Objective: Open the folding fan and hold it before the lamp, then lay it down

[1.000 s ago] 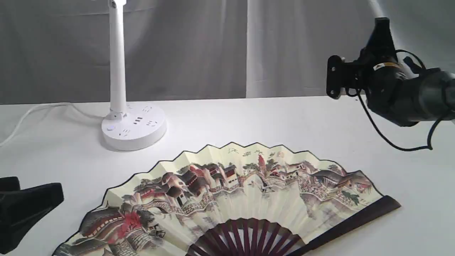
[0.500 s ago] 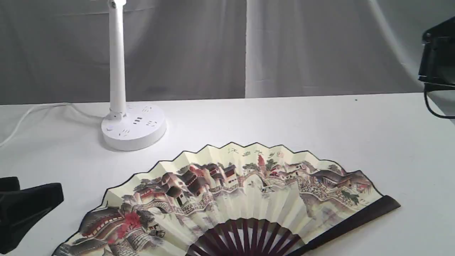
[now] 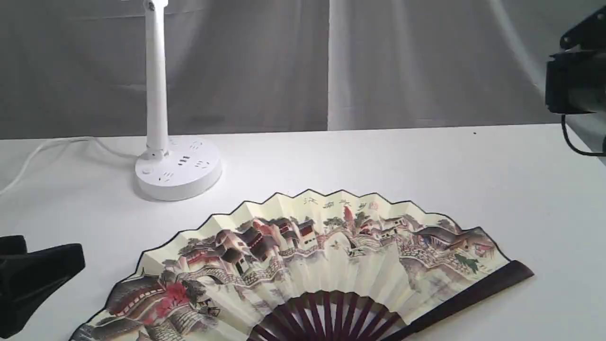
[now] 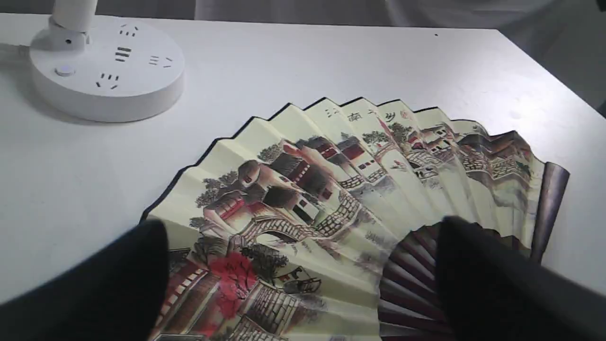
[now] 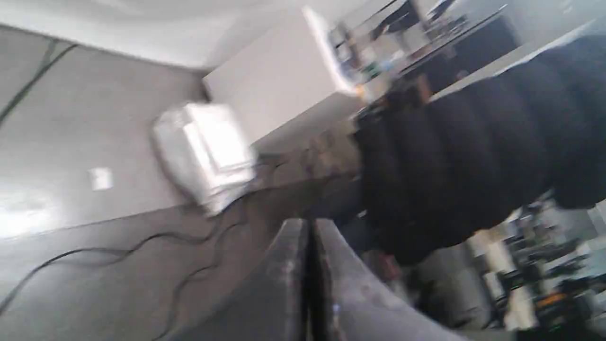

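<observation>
The folding fan (image 3: 326, 255) lies spread open and flat on the white table, its cream painted leaf toward the lamp and its maroon ribs (image 3: 331, 315) toward the front edge. The white lamp (image 3: 177, 166) stands at the back left, with its slim post rising out of view. My left gripper (image 4: 300, 229) is open and hovers well above the table at the fan's left front, with nothing between its fingers; the exterior view shows it as a black shape (image 3: 38, 274). My right gripper (image 5: 310, 225) is shut and empty, pointing away from the table. Its arm (image 3: 575, 80) is at the far right edge.
The lamp's white cord (image 3: 42, 149) trails off to the left across the table. A grey curtain (image 3: 284, 66) hangs behind the table. The table's right edge (image 4: 554, 80) runs well clear of the fan's dark outer guard (image 3: 473, 296).
The right arm has swung away to the right and now shows only at the exterior view's edge. The fan, the lamp and the left gripper have not moved.
</observation>
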Robot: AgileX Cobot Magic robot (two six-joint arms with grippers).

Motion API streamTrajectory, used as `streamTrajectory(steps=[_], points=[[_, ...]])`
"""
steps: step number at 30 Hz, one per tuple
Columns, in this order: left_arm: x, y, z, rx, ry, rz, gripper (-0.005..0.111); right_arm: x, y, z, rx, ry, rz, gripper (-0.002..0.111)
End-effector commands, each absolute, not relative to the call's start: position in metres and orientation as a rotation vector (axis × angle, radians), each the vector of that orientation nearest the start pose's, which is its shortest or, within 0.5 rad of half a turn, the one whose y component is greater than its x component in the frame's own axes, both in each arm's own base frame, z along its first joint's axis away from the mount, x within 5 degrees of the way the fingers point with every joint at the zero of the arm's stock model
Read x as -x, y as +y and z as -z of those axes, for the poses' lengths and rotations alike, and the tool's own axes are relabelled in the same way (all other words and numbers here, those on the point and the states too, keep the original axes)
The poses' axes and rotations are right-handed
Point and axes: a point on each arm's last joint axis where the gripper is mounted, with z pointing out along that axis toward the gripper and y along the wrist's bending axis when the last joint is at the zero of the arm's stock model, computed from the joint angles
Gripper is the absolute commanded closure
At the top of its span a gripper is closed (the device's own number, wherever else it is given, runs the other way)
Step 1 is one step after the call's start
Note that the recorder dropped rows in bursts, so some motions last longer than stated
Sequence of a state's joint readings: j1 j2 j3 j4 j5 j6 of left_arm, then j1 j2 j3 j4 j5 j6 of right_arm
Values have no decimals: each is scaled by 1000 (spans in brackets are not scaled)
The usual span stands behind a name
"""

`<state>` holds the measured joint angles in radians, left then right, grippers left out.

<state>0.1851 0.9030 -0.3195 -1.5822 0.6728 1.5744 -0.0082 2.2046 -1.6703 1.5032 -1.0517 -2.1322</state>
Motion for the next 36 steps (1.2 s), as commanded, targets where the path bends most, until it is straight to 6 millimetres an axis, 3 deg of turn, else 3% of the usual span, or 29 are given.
streamTrajectory(steps=[1,6,12,17,20,22,26,29,31,33,35,36], points=[[-157,-29,-236,-222,1971,581,31,-475,-81,-266,53,1622,1799,108],[-157,-29,-236,-222,1971,581,31,-485,-57,-305,382,1132,1965,108],[-157,-29,-236,-224,1971,580,31,-490,-22,-324,652,683,2023,108],[-157,-29,-236,-224,1971,580,31,-490,25,-326,785,422,1954,108],[-157,-29,-236,-224,1971,580,31,-488,52,-326,757,422,1796,108],[-157,-29,-236,-224,1971,580,31,-486,67,-326,614,568,1519,108],[-157,-29,-236,-222,1971,581,31,-480,84,-322,97,891,834,108],[-157,-29,-236,-222,1971,581,31,-475,75,-316,-366,989,413,108],[-157,-29,-236,-222,1971,581,31,-479,66,-302,-662,1053,101,108],[-157,-29,-236,-222,1971,581,31,-488,56,-281,-1038,1049,-326,108],[-157,-29,-236,-222,1971,581,31,-498,53,-266,-1244,1092,-630,108],[-157,-29,-236,-222,1971,581,31,-505,53,-261,-1256,1197,-766,108]])
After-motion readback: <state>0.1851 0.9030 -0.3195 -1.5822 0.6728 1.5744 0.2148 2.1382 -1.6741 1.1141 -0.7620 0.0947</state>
